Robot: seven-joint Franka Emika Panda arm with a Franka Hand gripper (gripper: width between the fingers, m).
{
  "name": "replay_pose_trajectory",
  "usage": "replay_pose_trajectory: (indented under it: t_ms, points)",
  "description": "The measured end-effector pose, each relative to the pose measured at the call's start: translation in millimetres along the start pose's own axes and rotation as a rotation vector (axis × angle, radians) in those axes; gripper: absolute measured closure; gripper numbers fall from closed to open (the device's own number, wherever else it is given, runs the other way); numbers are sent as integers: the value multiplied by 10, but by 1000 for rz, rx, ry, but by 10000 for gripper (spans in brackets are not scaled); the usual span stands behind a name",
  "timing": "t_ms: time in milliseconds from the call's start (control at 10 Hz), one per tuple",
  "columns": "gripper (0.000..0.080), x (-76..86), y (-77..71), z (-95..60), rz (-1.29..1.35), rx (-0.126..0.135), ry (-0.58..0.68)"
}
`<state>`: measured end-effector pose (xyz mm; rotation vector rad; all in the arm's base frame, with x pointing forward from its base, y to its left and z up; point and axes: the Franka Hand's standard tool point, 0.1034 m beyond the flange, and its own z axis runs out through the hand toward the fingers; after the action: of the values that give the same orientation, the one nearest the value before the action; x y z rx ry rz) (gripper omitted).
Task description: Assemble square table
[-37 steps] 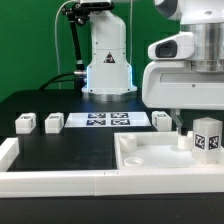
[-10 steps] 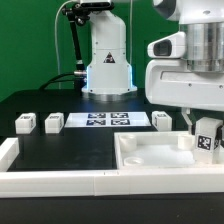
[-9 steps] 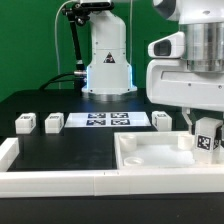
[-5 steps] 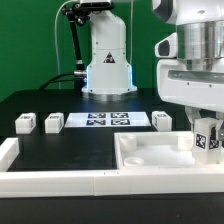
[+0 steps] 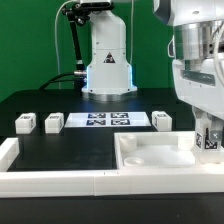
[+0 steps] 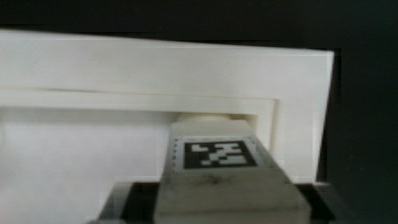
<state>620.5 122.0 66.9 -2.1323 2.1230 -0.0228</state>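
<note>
Clearly the assembly was at an early stage. The gripper point(image 5: 208, 135) was clenched on the held leg block point(image 6: 217, 152), a finger on each side. It stood the block upright in the near corner of the tabletop point(image 5: 150, 158), at the exterior view's right. Whether its foot was seated there could not be told, since the block hid the joint. The tabletop lay rim-up at the near right of the black table point(image 5: 60, 150), close to the border rail point(image 5: 50, 182).

No leg looked finished. This first one was in hand, and three more lay loose along the far side: the left leg block point(image 5: 24, 122), the second leg block point(image 5: 53, 122) just beside it, and the third leg block point(image 5: 162, 119) to the right of the marker board point(image 5: 105, 120). By my judgement most of the work was left.

Against the frame from a few seconds before, the held block appeared at the same height in the corner. The hand had turned about its upright axis and showed a narrower face, which would fit a twisting-in motion. The loose blocks, marker board and tabletop lay where they had been.
</note>
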Motion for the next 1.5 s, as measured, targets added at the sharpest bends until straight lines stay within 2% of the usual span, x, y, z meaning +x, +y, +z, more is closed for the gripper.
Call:
replay_pose_trajectory:
  t_ms: [200,300,400,500,600,800,1500]
  points:
    - [509,-6,4,4,5,-1,1]
    - [328,8,15,9,-80,-7,1]
    - [211,9,28,14,-104,-14,0]
    - [211,5,42,17,-189,-24,1]
    - [162,-9,48,16,-286,-33,-3]
    - [153,0,35,17,-460,-25,-3]
    - [151,14,34,15,-1073,-28,-10]
